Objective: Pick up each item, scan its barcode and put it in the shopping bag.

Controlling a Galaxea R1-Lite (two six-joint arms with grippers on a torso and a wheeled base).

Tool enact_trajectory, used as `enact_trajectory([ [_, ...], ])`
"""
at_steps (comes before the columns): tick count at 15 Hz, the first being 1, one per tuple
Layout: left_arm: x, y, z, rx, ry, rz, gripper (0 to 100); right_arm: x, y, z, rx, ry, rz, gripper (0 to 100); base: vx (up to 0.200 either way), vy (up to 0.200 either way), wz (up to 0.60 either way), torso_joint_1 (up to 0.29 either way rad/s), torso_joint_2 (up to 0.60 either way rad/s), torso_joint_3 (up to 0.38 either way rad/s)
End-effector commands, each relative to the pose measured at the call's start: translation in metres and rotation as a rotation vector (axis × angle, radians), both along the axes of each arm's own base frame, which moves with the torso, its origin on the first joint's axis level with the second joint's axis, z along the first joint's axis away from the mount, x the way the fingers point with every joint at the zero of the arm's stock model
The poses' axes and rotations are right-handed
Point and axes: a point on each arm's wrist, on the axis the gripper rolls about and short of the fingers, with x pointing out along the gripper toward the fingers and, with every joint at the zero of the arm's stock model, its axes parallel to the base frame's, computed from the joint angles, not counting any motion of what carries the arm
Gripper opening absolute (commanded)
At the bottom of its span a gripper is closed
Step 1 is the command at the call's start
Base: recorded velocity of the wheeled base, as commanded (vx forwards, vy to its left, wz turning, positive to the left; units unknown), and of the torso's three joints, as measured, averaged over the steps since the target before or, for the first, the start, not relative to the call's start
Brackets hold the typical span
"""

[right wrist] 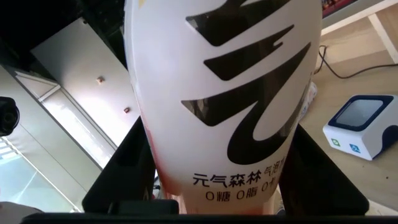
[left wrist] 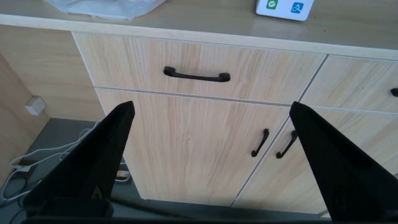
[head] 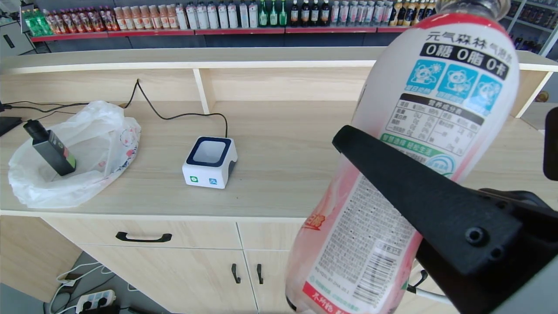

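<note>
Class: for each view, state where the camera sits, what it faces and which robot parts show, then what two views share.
Head view: on the head, looking down at the counter, scanner and shopping bag; right gripper holds the bottle close up.
Left wrist view: on that wrist, facing the drawer handle; open left gripper shows.
Right wrist view: on that wrist, facing the bottle in the right gripper.
Shared: all three show the scanner.

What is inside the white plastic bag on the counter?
One dark box with a black cap leans inside the shopping bag. The bag's crumpled sides hide its bottom, so anything lying lower down cannot be seen.
</note>
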Motion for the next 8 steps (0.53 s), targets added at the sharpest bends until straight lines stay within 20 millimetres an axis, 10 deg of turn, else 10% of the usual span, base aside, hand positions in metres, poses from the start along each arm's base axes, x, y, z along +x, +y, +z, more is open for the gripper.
enact_trajectory([
  [1, 0.0001, 0.0, 0.0001, 0.0, 0.001, 0.0, 100, -0.0002, -0.0001, 0.0002, 0.001, -0.001, 0.0, 0, 0.0, 0.0, 0.0, 0.0, 0.0, 0.0],
  [8, 0.0001, 0.0, 0.0001, 0.0, 0.001, 0.0, 100, -0.0036, -0.0075, -0.004, -0.022, -0.009, -0.01, 0, 0.0, 0.0, 0.0, 0.0, 0.0, 0.0],
])
